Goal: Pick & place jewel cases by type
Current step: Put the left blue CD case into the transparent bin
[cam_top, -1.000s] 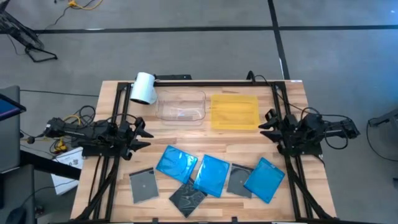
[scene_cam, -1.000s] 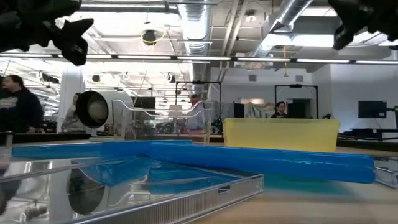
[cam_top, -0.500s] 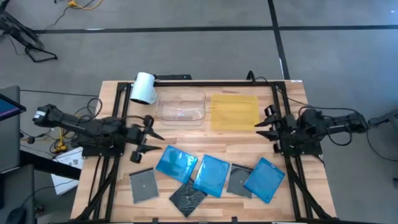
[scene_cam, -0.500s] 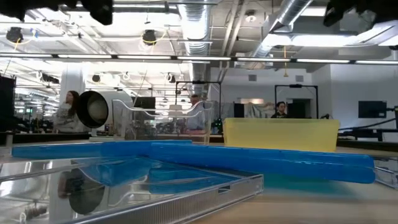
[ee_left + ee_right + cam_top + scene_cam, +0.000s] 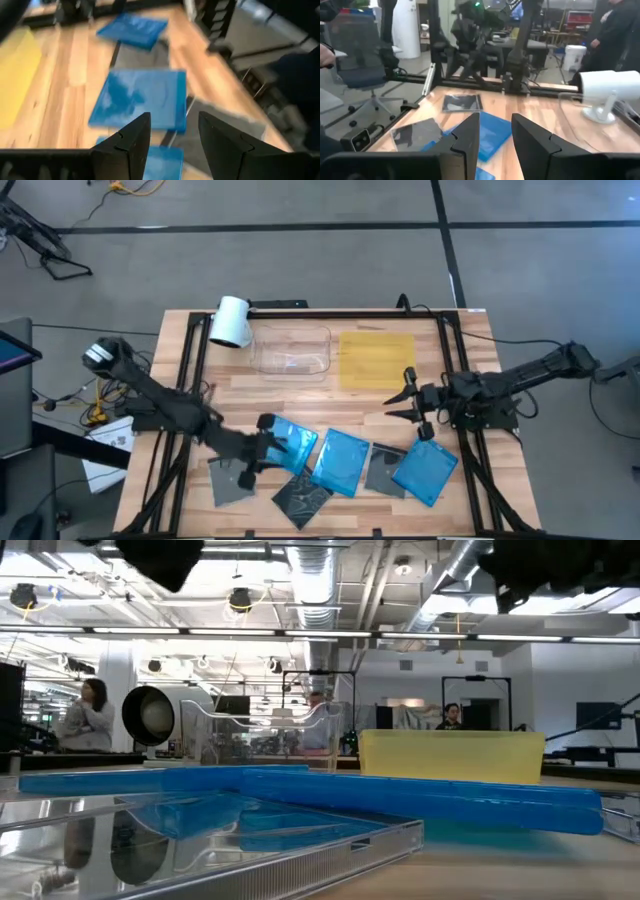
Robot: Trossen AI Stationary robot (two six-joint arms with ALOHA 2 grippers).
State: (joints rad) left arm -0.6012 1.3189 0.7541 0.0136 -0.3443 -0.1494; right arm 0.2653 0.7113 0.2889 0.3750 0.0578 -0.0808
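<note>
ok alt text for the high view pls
Overhead view of a wooden table: the left tool reaches over the leftmost blue jewel case, the right tool hovers, open, near a yellow tray.

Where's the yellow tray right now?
In the high view, the yellow tray lies at the table's far edge, right of centre, beside the clear tray.

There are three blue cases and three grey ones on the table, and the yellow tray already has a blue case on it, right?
Not quite. The high view shows the yellow tray bare; nothing is on it yet. All three blue cases and three grey cases lie on the table's near half.
</note>
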